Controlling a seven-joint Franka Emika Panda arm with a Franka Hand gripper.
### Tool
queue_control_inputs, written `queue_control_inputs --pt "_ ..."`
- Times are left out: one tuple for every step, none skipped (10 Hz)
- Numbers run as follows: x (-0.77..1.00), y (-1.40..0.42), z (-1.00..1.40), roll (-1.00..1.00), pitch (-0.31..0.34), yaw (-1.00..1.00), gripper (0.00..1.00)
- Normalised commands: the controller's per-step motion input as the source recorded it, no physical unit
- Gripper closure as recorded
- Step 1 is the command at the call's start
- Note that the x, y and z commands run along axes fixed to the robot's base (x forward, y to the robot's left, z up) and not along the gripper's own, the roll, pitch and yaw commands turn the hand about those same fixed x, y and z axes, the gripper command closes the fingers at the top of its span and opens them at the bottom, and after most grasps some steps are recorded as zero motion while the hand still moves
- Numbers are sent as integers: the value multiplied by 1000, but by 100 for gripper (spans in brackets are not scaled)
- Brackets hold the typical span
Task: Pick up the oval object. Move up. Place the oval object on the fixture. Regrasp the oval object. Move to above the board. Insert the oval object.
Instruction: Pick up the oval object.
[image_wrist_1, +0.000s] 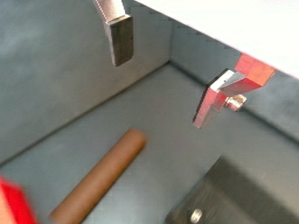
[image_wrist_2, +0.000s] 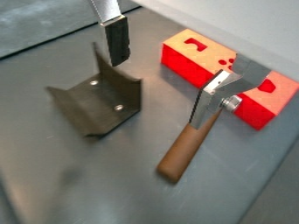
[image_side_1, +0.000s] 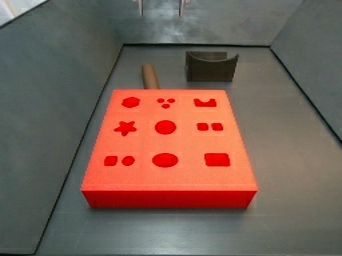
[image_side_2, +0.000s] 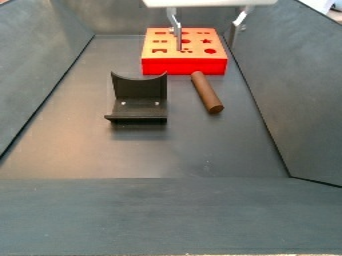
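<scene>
Gripper (image_wrist_2: 163, 74): raised, fingers wide apart, holding nothing | oval object (image_wrist_2: 191, 147): flat on floor between fixture (image_wrist_2: 98, 101) and board (image_side_1: 166, 138)

gripper (image_wrist_2: 166, 68): high, jaws apart, oval object roughly beneath | oval object (image_side_2: 205, 91): flanked by fixture (image_side_2: 138, 99), board (image_side_2: 186, 50) | floor elsewhere bare

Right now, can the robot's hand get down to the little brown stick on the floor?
Probably yes. The hand hangs open above the floor, and the small brown rod-like peg lies flat with nothing on top; the dark grey notched fixture and red board sit off to its sides.
</scene>
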Motion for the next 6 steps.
queue_control_inputs --pt "229 -934 -954 0 21 177 0" --pt "157 -954 -991 0 0 0 0" --pt "43 -946 -1000 17 -40 -11 0" --pt "0 -909 -1000 50 -44 -91 0" --pt "0 -846 -1000 56 -9 -134 0" --pt "-217 -623 -1000 24 0 -83 0"
